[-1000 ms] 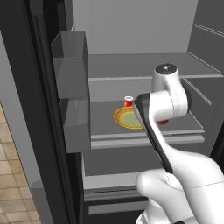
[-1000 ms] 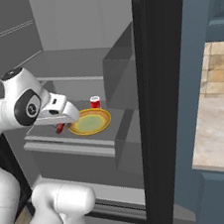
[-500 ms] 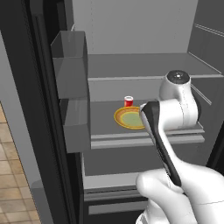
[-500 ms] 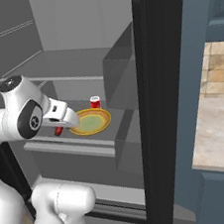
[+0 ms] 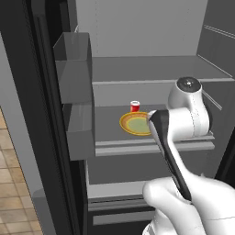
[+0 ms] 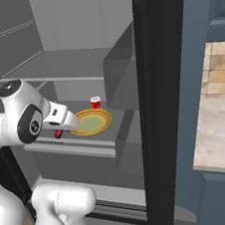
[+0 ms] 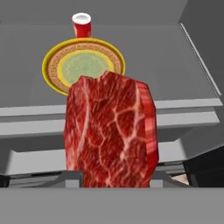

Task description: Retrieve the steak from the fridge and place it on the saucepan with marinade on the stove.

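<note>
The steak (image 7: 109, 131) stands on edge between the gripper (image 7: 114, 178) fingers in the hand view, its long axis running up the picture from the finger tips towards the fridge shelf, its broad marbled face turned to the camera and a thinner, brighter red edge showing on its right side. The fingers are wide apart, gripping its lower end across its width, so the meat is held clear of the shelf, just in front of the shelf's front lip. In the right base view a small bit of the dark-red steak (image 6: 58, 133) shows below the white hand, at the front edge of the middle shelf of the fridge (image 6: 68, 65). Behind it on that shelf lies a yellow-rimmed plate (image 7: 83, 65) with a pale green middle, and at the plate's far side stands a small red cup (image 7: 82, 25) with a white rim, just beside the plate. In the left base view the arm's wrist covers the right side of the plate (image 5: 134, 123), and the cup (image 5: 134, 106) stands behind it. The grey door bins (image 5: 75, 105) hang on the open door at the left.
</note>
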You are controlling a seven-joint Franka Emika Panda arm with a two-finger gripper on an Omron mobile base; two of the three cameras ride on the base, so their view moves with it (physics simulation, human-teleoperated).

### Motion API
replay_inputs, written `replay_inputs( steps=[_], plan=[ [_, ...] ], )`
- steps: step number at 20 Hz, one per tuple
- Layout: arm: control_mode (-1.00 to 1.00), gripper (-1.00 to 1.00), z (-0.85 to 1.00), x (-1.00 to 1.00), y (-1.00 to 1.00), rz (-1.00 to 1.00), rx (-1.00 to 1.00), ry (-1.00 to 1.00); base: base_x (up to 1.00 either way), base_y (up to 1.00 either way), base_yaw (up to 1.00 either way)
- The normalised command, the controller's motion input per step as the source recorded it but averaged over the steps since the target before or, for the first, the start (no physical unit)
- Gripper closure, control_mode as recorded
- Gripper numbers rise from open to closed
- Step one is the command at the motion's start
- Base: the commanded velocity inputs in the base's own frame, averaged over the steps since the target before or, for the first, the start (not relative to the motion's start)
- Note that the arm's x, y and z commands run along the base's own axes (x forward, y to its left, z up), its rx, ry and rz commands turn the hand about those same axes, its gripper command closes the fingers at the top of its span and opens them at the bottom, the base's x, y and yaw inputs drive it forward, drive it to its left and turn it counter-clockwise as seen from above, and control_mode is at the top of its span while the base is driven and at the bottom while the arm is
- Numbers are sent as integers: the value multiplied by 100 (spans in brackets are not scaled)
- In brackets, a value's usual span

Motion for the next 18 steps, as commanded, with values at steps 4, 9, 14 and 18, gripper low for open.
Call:
replay_inputs(
  steps=[4,9,14,18],
  plan=[
    [-100,100,0,-28,1,0,0,0,0,0,0],
    [100,100,-1,-19,4,0,0,0,-18,2,0],
    [100,100,0,0,0,0,0,0,-54,21,-1],
    [100,100,0,0,0,0,0,0,-54,31,-2]
  ],
)
